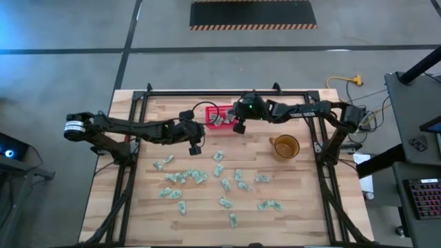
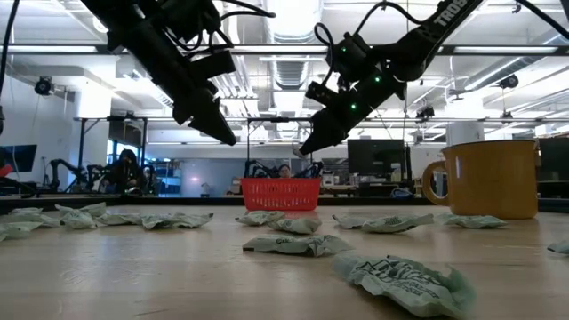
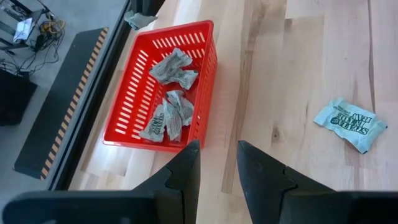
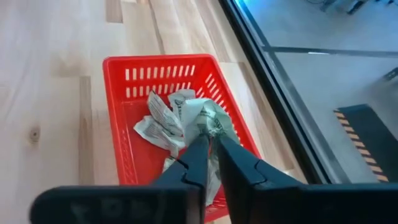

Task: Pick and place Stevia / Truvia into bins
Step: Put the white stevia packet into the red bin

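A crumpled green-and-white sachet (image 2: 411,283) lay nearest the lens in the low view, at the lower right of the frame, with more sachets (image 2: 293,244) strewn across the worktop (image 2: 133,276) behind it. Farther back, at centre frame, stood the red basket (image 2: 281,194), and at the right edge a yellow mug (image 2: 491,178).

In the high view the loose sachets (image 1: 224,184) were scattered over the lower middle of the worktop (image 1: 303,200), while the basket (image 1: 219,116) sat near its upper edge, centre frame, holding several crumpled sachets (image 3: 169,113).

The right gripper (image 4: 208,138) hung over the basket (image 4: 118,112), its fingers nearly together with only a narrow gap, their tips pinching a crumpled sachet (image 4: 206,117) just above those already inside. In the high view this gripper (image 1: 239,127) showed at the basket's right end.

The left gripper (image 3: 217,148) hovered above bare wood just beside the basket's long side, fingers parted by a modest gap and holding nothing. One flat sachet (image 3: 350,122) lay at the right of that frame, well apart from the basket. In the high view the left gripper (image 1: 195,147) sat lower left of the basket.
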`<action>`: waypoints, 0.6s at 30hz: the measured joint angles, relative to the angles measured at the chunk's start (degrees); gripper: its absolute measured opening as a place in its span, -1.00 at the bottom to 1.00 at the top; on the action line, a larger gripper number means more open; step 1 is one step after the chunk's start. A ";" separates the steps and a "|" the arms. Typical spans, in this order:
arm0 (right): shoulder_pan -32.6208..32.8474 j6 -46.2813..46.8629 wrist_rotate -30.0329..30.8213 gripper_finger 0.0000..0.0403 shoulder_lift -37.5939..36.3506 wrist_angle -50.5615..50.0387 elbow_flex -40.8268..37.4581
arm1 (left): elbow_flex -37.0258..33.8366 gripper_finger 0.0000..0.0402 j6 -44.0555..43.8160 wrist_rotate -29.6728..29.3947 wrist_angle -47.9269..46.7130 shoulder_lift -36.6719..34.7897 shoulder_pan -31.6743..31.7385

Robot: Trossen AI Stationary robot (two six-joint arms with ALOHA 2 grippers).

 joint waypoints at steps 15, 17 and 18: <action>1.21 -1.69 -0.63 -0.34 -1.65 -7.55 0.00 | -0.24 -0.56 -8.17 11.90 -6.83 0.01 -0.03; 2.00 -3.04 -2.64 -0.33 -2.35 -11.90 -0.02 | -0.24 -0.56 -10.56 17.13 -7.90 0.75 -0.11; 2.36 -3.23 -3.92 -0.34 -2.78 -14.22 -0.02 | -0.28 -0.56 -11.17 19.19 -8.42 1.06 -0.28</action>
